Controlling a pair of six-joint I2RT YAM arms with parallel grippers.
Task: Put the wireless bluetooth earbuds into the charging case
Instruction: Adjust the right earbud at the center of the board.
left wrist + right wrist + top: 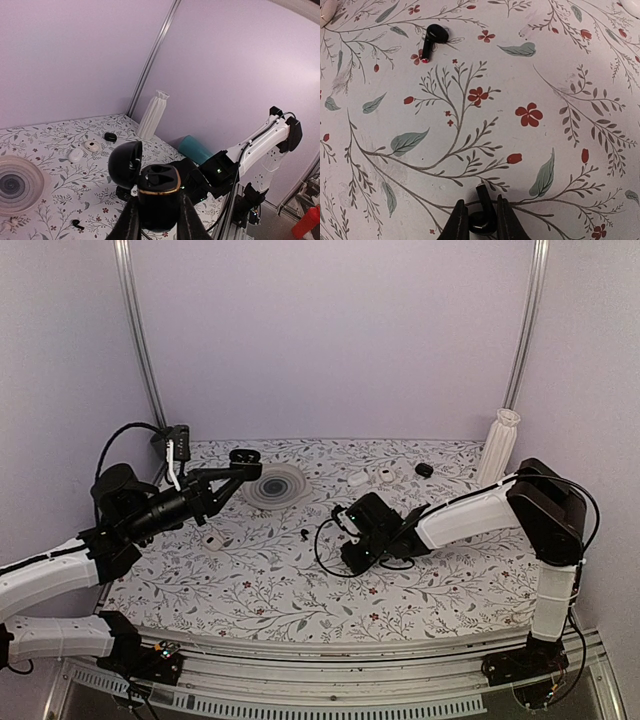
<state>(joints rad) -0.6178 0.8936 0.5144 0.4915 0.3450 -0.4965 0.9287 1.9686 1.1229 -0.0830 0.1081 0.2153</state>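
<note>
The charging case (159, 192) is black with a gold rim, and its lid (125, 162) is swung open to the left. My left gripper (159, 217) is shut on the case body and holds it (244, 456) up above the table's back left. My right gripper (481, 222) is shut on one black earbud (482, 216), its stem pointing up, just above the floral cloth. My right gripper (347, 525) is low over mid-table. The other earbud (434, 37) (77, 224) lies loose on the cloth (303, 534), left of the right gripper.
A ribbed glass plate (277, 485) sits below the held case. Two white oval cases (357, 478) (385, 475) and a small black lump (424, 469) lie at the back. A white vase (497, 445) stands back right. Another white case (213, 540) is near the left arm. A teal cup (196, 148) lies behind the right arm.
</note>
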